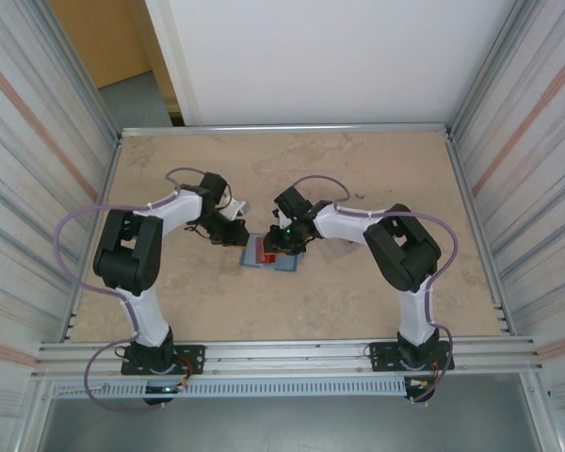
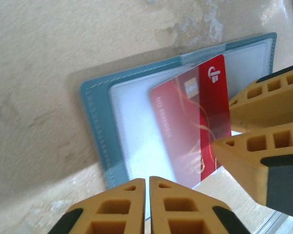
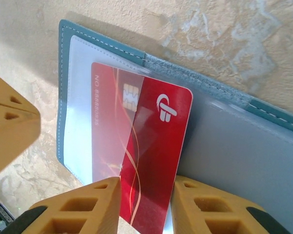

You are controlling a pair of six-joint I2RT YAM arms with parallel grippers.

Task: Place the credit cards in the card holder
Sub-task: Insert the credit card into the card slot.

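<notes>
Between the tips of the right fingers lies the near end of a red credit card, face up. Those fingers stand apart, one tip over each long edge of the card; whether they press on it I cannot tell. The card's long axis runs straight away from them, with its chip and white logo at the far end.

Under the card is the pale pocket of the card holder, a teal booklet lying open and flat. Whether the card's far end sits beneath the pocket's film is unclear. The holder's grey inner half spreads to the right of the right fingers.

Left of them, at the holder's other side, are the left fingers. These are pressed together with only a hairline slit between them, right at the holder's edge. Whether that edge is pinched in the slit I cannot tell. From the left fingers the card lies just ahead and to the right, logo end farther off. Everything rests on the mottled beige surface.
</notes>
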